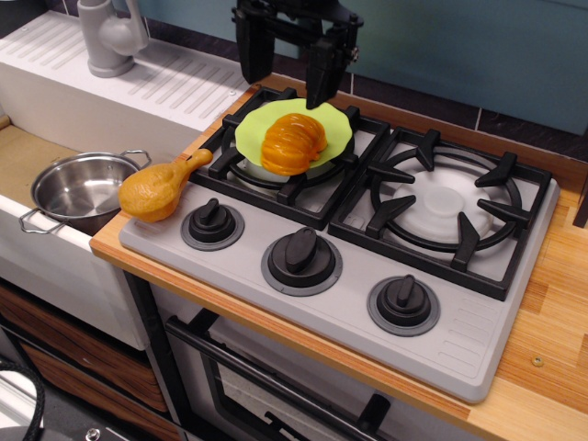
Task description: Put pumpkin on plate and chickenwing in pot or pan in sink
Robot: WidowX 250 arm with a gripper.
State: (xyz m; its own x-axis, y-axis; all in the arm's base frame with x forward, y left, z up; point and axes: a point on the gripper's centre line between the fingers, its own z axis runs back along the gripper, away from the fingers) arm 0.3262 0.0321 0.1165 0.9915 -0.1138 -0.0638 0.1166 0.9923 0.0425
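The ribbed orange pumpkin [292,143] lies on the lime-green plate [336,131], which rests on the left burner grate. My gripper [285,84] hangs open above the pumpkin and slightly behind it, fingers spread and holding nothing. The yellow-orange chickenwing [161,187] lies at the stove's left edge, its bone end pointing toward the burner. Just left of it the shiny steel pot [78,189] stands in the sink [23,156], with nothing inside.
A grey tap [108,35] stands on the ribbed white drainboard [175,83] at the back left. Three black knobs [301,254] line the stove front. The right burner grate [446,204] is bare. A wooden counter [551,358] runs along the right.
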